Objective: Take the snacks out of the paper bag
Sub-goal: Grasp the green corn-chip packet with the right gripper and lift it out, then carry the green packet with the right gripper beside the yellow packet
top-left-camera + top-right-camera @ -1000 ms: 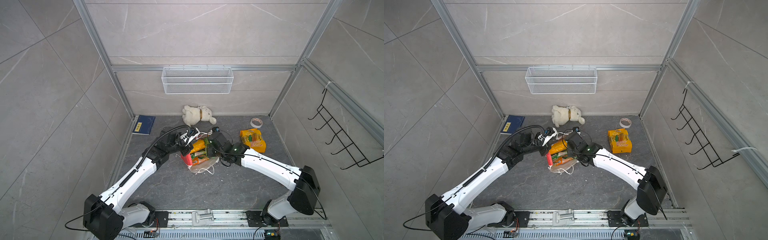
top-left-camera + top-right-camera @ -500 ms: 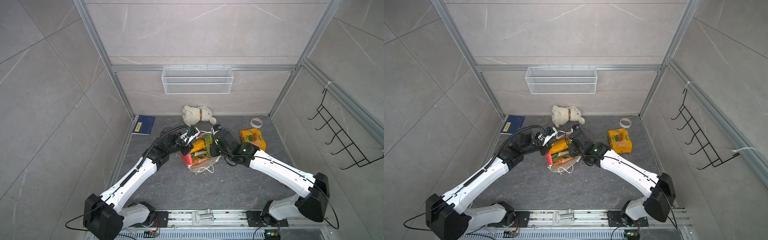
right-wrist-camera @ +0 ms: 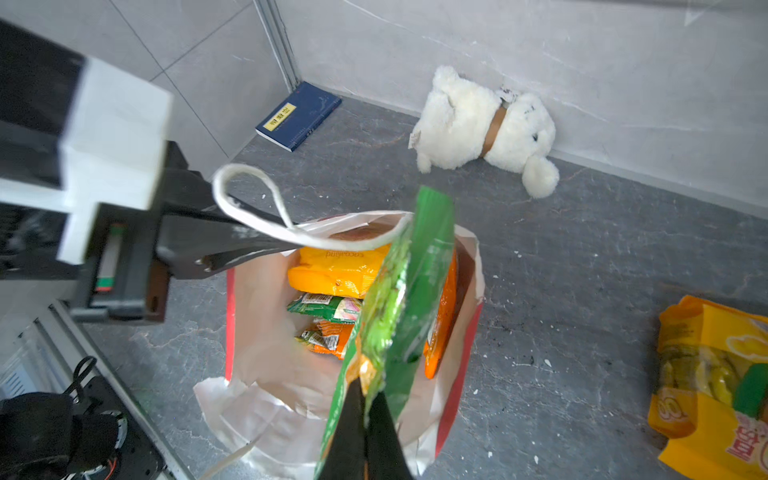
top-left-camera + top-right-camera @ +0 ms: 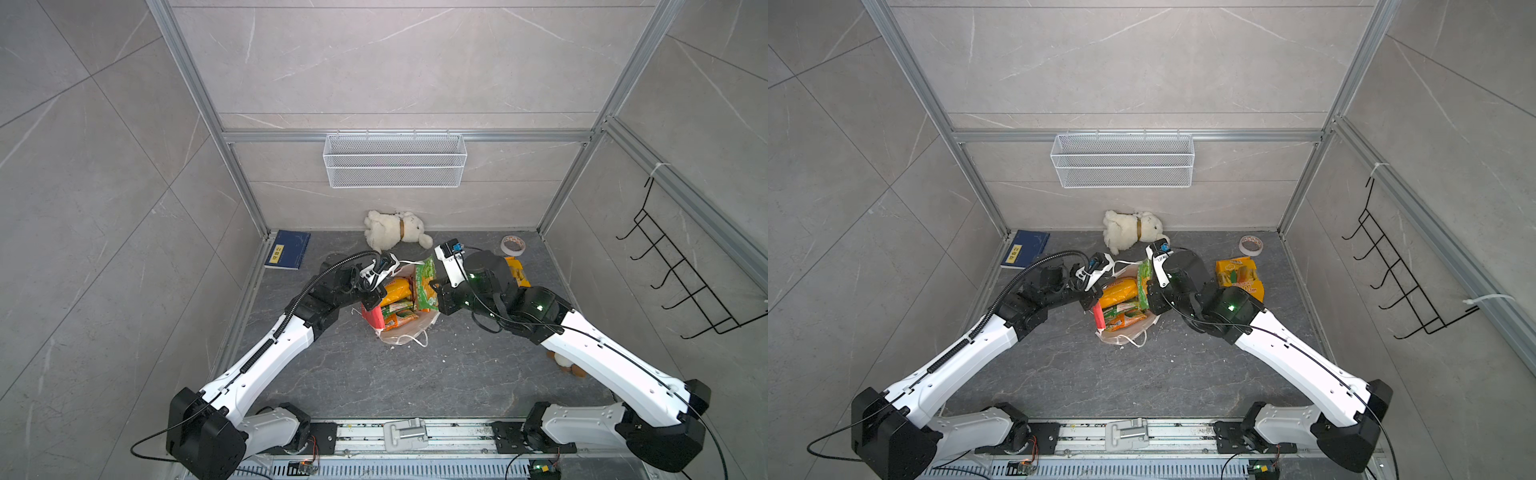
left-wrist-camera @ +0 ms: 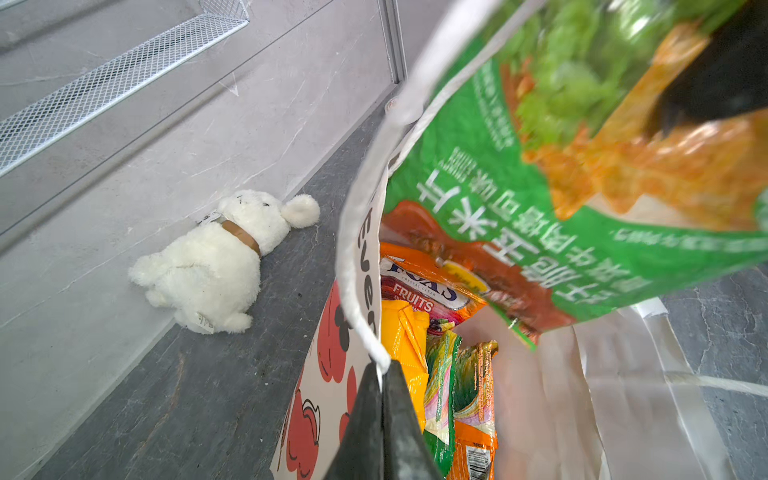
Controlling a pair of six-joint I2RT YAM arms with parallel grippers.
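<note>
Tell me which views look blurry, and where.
Left wrist view: the green packet blurs near the lens, the plush toy is sharp. Right wrist view: that packet is smeared too. Both top views: sharp, evenly lit.

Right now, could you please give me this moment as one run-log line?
left gripper: shut on paper bag handle | right gripper: shut on green snack over bag mouth | yellow snack: already out
</note>
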